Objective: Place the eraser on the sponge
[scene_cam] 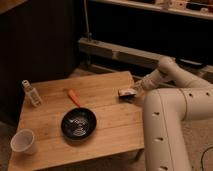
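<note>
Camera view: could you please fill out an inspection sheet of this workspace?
Surface: wooden table.
Job's things: eraser near the table's right edge; sponge cannot be made out.
Clutter: black pan with orange handle, white cup, small clear bottle.
Grippers: gripper right beside the eraser.
Cables: a black one on the floor at the bottom right.
Surroundings: dark wall, metal rail behind the table.

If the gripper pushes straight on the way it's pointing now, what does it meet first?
The eraser, most likely: the gripper sits at the right edge of the table, pointing mostly down and slightly left, with the eraser right at its tip. Whether they already touch I cannot tell.
</note>
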You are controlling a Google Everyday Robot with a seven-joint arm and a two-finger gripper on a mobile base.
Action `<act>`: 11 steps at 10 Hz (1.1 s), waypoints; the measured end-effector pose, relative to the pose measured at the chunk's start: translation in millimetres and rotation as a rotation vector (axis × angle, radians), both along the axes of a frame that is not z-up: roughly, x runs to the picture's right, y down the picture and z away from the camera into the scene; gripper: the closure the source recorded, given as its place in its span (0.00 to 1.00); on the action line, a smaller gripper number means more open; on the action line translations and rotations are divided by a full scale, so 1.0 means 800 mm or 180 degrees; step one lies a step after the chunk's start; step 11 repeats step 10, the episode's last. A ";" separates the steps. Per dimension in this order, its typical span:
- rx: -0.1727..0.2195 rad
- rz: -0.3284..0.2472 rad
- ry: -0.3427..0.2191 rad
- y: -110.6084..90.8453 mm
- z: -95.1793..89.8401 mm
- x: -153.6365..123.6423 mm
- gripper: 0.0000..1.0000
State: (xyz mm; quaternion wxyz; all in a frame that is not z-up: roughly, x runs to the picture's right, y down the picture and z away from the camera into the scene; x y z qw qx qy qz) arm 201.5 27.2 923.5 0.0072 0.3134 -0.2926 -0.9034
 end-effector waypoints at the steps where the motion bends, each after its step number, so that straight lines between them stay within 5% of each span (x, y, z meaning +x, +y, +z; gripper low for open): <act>1: -0.0014 0.0002 0.0001 0.001 0.001 -0.001 0.55; 4: -0.0044 0.0017 -0.0001 0.005 0.006 -0.006 0.24; 8: 0.0192 0.0146 -0.0028 -0.007 -0.008 -0.004 0.23; 11: 0.0195 0.0137 -0.0040 -0.008 -0.007 -0.008 0.23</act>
